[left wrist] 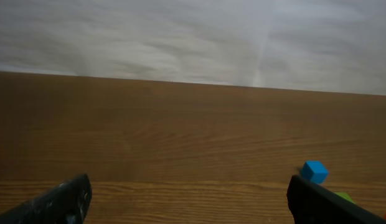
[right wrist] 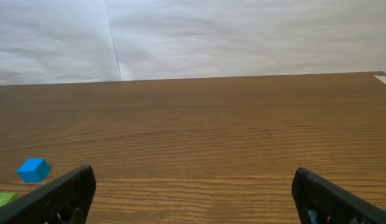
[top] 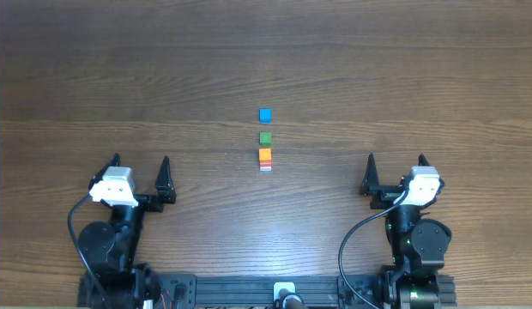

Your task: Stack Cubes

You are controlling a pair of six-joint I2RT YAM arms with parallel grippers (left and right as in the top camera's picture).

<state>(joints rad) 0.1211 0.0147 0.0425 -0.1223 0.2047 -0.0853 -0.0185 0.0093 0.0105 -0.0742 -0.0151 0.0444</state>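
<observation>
Three small cubes stand in a short line at the table's middle: a blue cube (top: 265, 115) farthest from the arms, a green cube (top: 265, 137) in front of it, and an orange cube (top: 265, 155) nearest, which sits on a pale cube (top: 265, 166). My left gripper (top: 139, 163) rests open at the near left, well apart from the cubes. My right gripper (top: 395, 163) rests open at the near right. The blue cube (left wrist: 314, 171) and a green cube (left wrist: 343, 196) edge appear beside the left gripper (left wrist: 187, 202) finger. The right gripper (right wrist: 193, 199) view shows the blue cube (right wrist: 33, 169) and green cube (right wrist: 4, 199).
The wooden table (top: 403, 77) spreads bare around the cubes. A white wall (right wrist: 243, 37) stands beyond its far edge. A strip of pale tape (right wrist: 384, 81) lies at the far corner. Cables loop around both arm bases.
</observation>
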